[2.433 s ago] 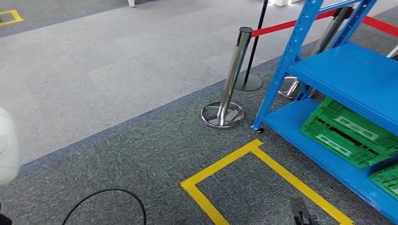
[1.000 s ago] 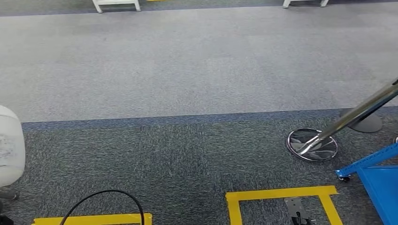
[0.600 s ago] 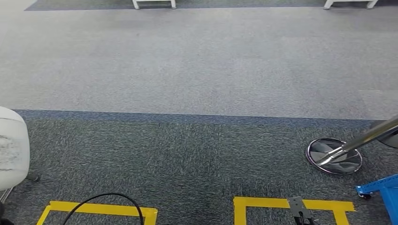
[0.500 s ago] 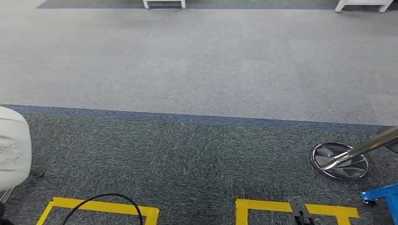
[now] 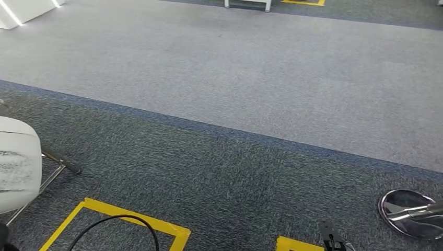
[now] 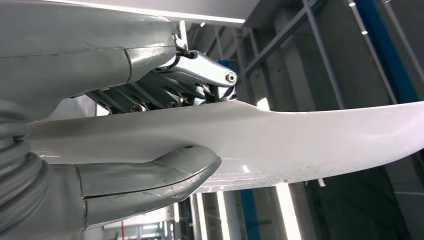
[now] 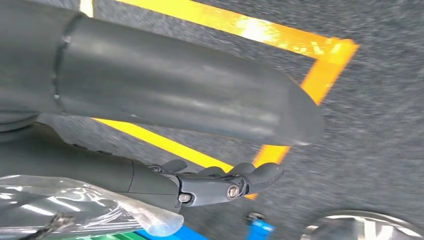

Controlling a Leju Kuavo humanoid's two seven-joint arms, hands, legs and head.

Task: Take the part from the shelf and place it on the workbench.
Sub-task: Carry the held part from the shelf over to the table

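Observation:
The part point(image 6: 300, 142) is a long, smooth white curved panel. My left hand point(image 6: 150, 125) holds it, with the thick grey thumb point(image 6: 150, 172) under it and the metal-linked fingers point(image 6: 200, 75) over it. In the head view the same white part point(image 5: 15, 167) sits at the left edge, above the carpet. My right hand point(image 7: 220, 182) hangs low over the dark carpet with its dark fingers loosely stretched out and nothing between them. Crinkled clear plastic point(image 7: 75, 200) lies close by its wrist.
A chrome stanchion base point(image 5: 410, 206) stands at the lower right. Yellow tape squares point(image 5: 156, 226) mark the dark carpet, and a black cable point(image 5: 120, 219) loops at the bottom. A thin metal leg point(image 5: 60, 164) lies on the left. Pale carpet point(image 5: 261, 68) stretches ahead to white furniture legs point(image 5: 248, 4).
The camera has swung left: the blue shelf with its green crates has left the picture and the stanchion base has slid to the lower right corner. The white part stays in my left hand.

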